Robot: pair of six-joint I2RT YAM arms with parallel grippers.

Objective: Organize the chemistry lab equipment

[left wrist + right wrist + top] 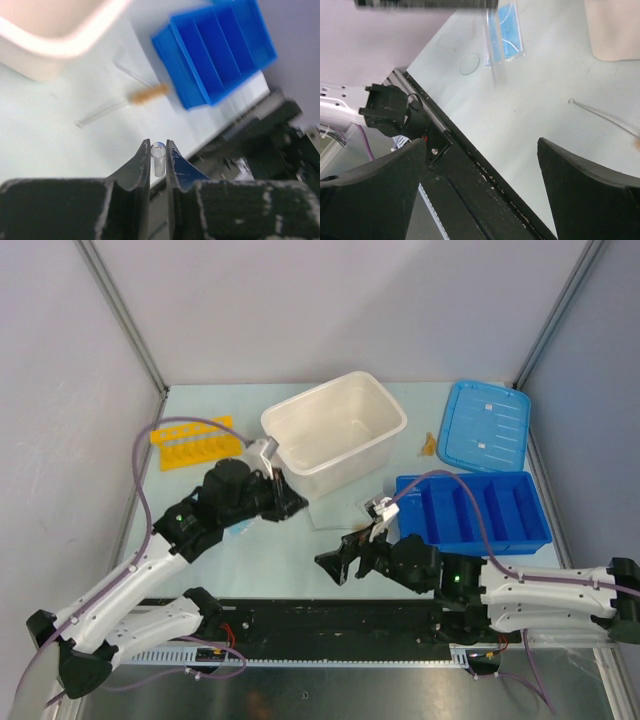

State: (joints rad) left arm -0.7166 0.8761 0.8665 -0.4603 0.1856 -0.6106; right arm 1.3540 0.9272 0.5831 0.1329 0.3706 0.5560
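Note:
My left gripper [159,145] is shut on a short clear tube [159,159], which stands upright between the fingertips above the table. In the top view the left gripper [292,504] hovers in front of the white tub. A thin wire brush with tan bristles [149,93] lies on the table beside another clear tube [102,113]. My right gripper [482,167] is open and holds nothing; it hangs over the table's near edge [337,565]. The brush's wire handle [600,116] lies to its right. The yellow rack [195,443] sits at the back left.
A big white tub [335,435] stands mid-table, with a blue lid [485,425] at the back right. A blue divided tray [470,510] sits at the right. A pale blue square piece [506,30] and a small glass disc [469,64] lie near the left arm. A tiny amber piece [428,446] lies by the lid.

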